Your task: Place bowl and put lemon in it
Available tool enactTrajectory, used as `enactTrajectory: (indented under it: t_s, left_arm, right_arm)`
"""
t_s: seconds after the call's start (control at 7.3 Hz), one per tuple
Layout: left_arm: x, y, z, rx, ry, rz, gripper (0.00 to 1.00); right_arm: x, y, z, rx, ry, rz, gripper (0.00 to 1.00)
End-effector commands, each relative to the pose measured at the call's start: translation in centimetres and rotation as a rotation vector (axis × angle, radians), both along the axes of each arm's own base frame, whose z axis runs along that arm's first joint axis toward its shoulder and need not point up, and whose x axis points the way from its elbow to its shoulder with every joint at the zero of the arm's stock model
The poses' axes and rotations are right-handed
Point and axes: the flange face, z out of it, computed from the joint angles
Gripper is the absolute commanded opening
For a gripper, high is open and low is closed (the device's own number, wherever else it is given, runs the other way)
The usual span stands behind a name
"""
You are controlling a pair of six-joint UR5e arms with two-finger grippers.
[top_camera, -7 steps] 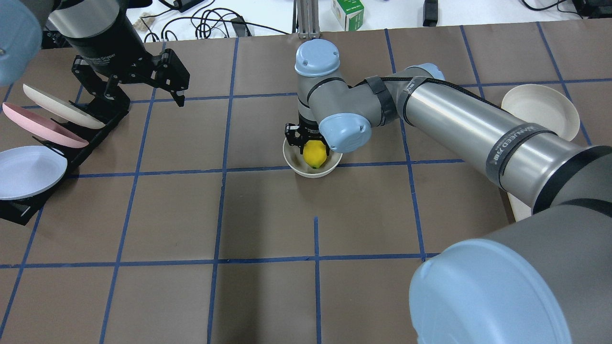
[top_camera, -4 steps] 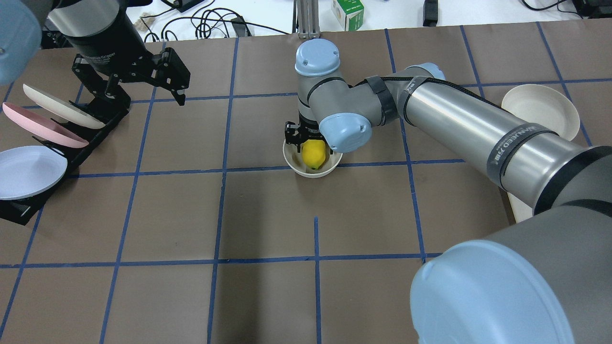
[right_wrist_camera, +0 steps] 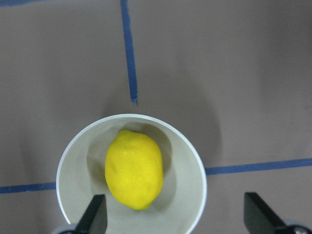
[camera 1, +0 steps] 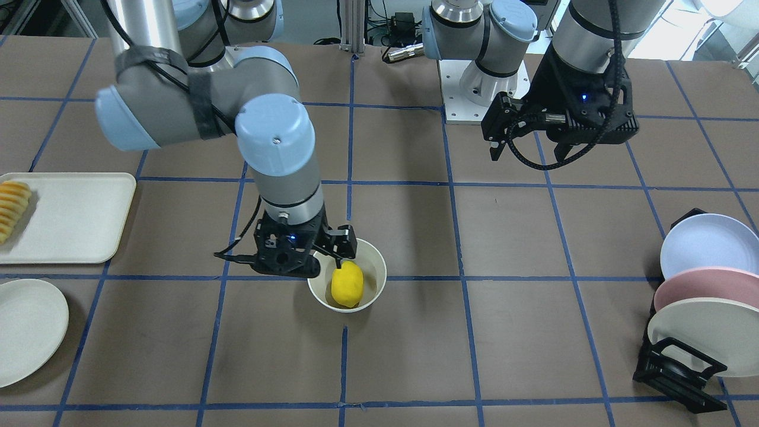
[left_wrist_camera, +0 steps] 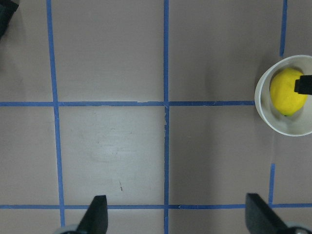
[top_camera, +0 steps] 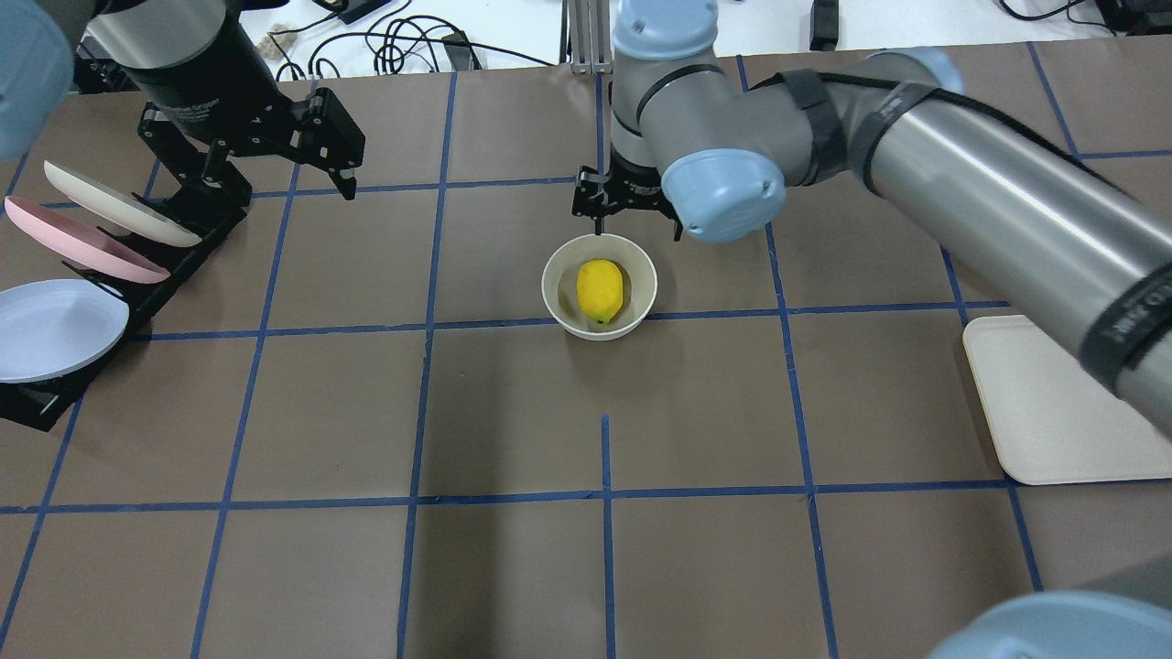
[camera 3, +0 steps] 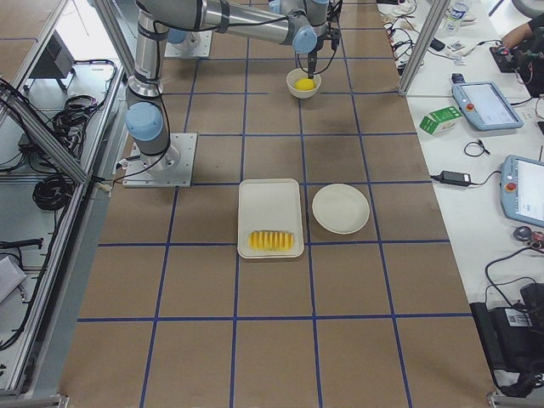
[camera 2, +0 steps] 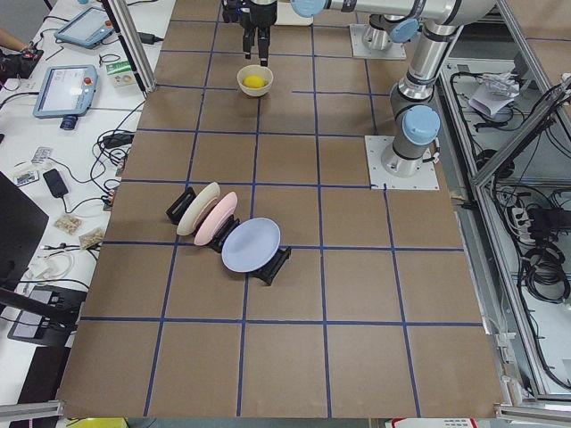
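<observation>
The cream-white bowl stands upright near the table's middle, with the yellow lemon lying loose inside it. My right gripper is open and empty, raised just beyond the bowl's far rim. In the right wrist view the lemon lies in the bowl between my spread fingertips. My left gripper is open and empty, hovering far to the left near the plate rack. In the left wrist view the bowl and lemon sit at the right edge.
A black rack holding three plates stands at the left edge. A cream tray with a ridged bread roll and a shallow cream plate lie on my right side. A green carton sits beyond the table.
My right gripper was down at the lemon in the bowl; it has let go, risen and drawn back past the far rim. The lemon stays in the bowl. The left arm has not moved.
</observation>
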Motion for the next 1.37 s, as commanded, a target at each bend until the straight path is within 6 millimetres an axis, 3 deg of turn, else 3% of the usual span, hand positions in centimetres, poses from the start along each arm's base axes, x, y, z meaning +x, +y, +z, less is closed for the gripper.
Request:
enactTrajectory:
  t_s: [0.0,0.27,0.41,0.82,1.23]
  left_arm:
    - [0.3,-0.1,0.2,-0.009,0.002,0.008,1.0]
    - [0.2,0.1,0.3,-0.009,-0.001,0.008,1.0]
    - [0.2,0.1,0.4,-0.01,-0.001,0.008,1.0]
    - [0.2,0.5,0.2,-0.006,-0.001,0.01,1.0]
    - [0.1,0.6,0.1,-0.004,0.001,0.008,1.0]
  right_arm:
    - [-8.5,0.6,6.8,-0.004,-0.001,-0.114,1.0]
    - [-12.5,4.3,12.7,-0.015,0.011,-0.041,1.0]
    - [-13.8,6.5,13.7,0.049,0.059,-0.015,1.0]
    - [-15.1,7.1,13.3,0.094,0.104,-0.012,1.0]
    - [-14.4,7.5,12.3,0.157,0.053,0.082,1.0]
